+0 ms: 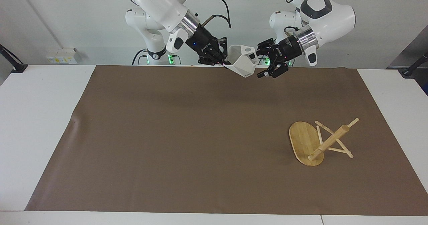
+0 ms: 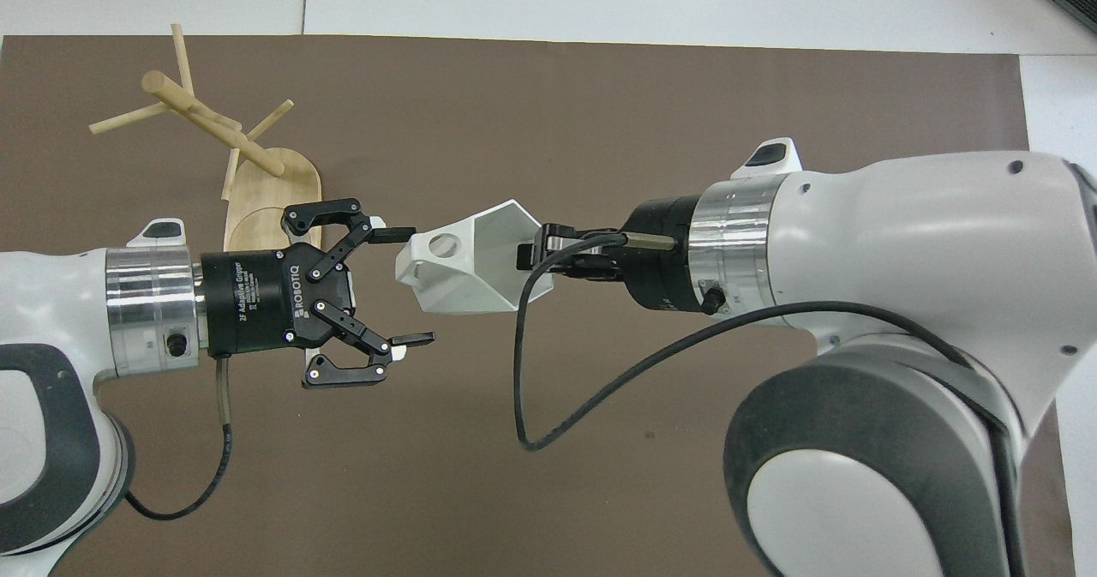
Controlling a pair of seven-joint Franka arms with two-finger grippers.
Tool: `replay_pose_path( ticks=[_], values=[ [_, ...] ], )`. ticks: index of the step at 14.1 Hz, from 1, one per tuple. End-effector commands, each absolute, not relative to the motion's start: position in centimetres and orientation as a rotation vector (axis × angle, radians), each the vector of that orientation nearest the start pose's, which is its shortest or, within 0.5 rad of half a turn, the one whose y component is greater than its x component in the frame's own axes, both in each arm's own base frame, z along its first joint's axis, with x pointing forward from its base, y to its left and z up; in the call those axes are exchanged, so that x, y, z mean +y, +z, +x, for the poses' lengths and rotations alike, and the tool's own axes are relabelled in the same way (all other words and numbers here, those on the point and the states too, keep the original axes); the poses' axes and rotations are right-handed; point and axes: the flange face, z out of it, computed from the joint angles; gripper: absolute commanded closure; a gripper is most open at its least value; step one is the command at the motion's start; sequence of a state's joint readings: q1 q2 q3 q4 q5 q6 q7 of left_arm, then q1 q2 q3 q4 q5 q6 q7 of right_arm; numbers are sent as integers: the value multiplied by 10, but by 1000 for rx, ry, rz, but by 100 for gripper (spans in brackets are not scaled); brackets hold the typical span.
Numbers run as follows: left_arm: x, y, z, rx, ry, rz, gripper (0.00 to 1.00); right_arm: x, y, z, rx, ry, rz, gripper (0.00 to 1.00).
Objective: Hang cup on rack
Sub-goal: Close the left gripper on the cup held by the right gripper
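The right gripper (image 2: 536,255), high over the brown mat (image 1: 167,144), is clamped on the rim of the small white faceted cup (image 2: 467,260), which it holds tilted in the air. The left gripper (image 2: 411,285) faces it with fingers spread wide around the cup's handle end, holding nothing. Farther from the robots, toward the left arm's end, the light bamboo peg rack (image 1: 306,143) stands upright on the mat.
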State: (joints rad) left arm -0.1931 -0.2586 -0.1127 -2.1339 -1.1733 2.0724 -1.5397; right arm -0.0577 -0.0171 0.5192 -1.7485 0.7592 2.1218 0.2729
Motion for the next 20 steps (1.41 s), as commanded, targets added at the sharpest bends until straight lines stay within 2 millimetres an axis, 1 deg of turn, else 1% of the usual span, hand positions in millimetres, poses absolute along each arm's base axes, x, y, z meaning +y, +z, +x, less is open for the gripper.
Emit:
replay_pose_path(
  ticks=[1,3,5,9,11,13,16,19,20],
  values=[
    [-212,566,470,1698,-911,1402,0,296,615,518,151,-103,-2313,100],
    [-213,568,469,1696,-914,1403,0,296,615,518,151,-103,-2313,100],
    [-215,570,473,1706,-919,1391,0,297,614,517,148,-100,-2313,100],
    [-218,571,473,1709,-909,1386,0,297,614,517,149,-102,-2313,100],
    [-223,571,472,1708,-902,1388,0,297,614,517,149,-102,-2313,100],
    [-222,570,473,1714,-886,1379,0,297,614,517,149,-101,-2311,100],
    [-227,565,470,1718,-877,1389,0,297,614,518,150,-99,-2312,100],
    [-228,565,470,1717,-865,1390,10,298,614,518,149,-99,-2311,100],
    [-228,565,470,1718,-866,1390,21,298,614,518,151,-98,-2311,100]
  ],
)
